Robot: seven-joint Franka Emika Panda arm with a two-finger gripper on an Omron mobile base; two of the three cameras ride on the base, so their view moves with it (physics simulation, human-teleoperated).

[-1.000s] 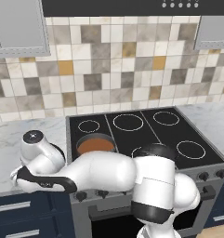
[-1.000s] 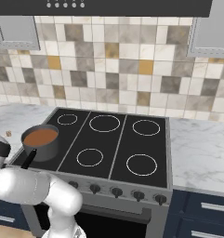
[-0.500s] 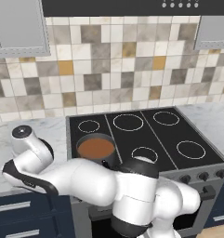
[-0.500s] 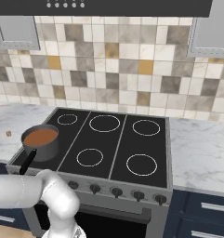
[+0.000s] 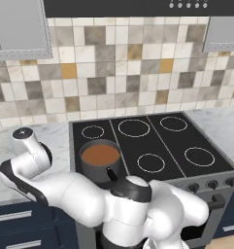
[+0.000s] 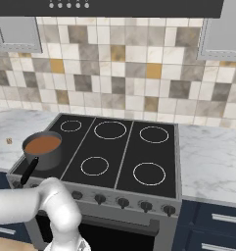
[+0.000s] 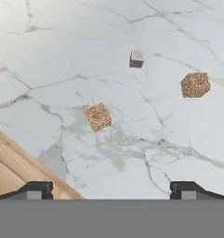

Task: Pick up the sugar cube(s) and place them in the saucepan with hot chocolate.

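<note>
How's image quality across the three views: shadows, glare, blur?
Hand view: sharp, flat light; the three sugar cubes cast only faint shadows on the marble counter. Left base view: soft and slightly blurry, the saucepan rim smeared. Right base view: even light, no glare on the black stovetop; the lone cube on the counter there is a speck.

I see two speckled orange-brown sugar cubes (image 7: pixel 98 116) (image 7: pixel 195 84) and one pale greyish-white cube (image 7: pixel 136 58) lying apart on the white marble counter (image 7: pixel 62 51). The round dark grey saucepan (image 5: pixel 100 158) of reddish-brown hot chocolate sits upright on the stove's front-left burner.
</note>
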